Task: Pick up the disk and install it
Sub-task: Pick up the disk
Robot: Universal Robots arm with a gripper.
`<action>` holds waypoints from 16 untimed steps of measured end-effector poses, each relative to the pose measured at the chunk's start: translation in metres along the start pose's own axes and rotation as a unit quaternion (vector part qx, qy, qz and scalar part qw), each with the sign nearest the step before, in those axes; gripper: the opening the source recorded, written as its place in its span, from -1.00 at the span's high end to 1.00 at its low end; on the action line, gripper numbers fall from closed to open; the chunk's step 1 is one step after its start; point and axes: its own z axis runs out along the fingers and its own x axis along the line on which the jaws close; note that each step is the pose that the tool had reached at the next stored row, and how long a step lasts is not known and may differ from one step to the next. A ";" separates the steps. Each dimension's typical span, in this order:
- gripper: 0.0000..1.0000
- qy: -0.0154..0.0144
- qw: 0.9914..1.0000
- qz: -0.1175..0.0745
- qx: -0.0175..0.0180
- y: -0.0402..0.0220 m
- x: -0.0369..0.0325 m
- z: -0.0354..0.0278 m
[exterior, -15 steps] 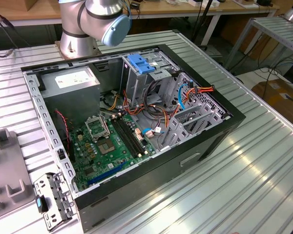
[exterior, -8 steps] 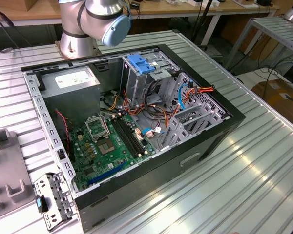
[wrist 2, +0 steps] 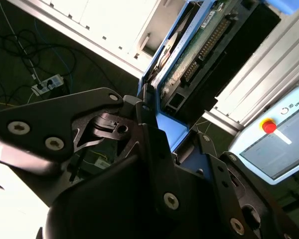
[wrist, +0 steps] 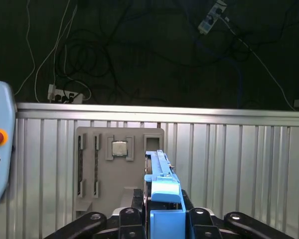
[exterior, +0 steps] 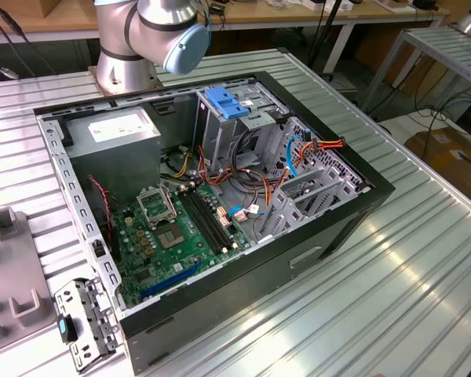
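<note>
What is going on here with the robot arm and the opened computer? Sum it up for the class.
The arm's gripper is shut on the disk, clamping it by its blue side rails. In the first wrist view the disk sits edge-on in front of a grey parts tray on the ribbed metal table. The open computer case lies on that table, and the disk is not yet installed in it.
</note>
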 end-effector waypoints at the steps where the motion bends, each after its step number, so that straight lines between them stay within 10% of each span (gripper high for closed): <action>1: 0.26 0.000 1.000 0.000 0.000 0.0000 0.0000 -0.0022; 16: 0.26 0.000 1.000 0.000 0.000 -0.0097 0.0003 -0.0058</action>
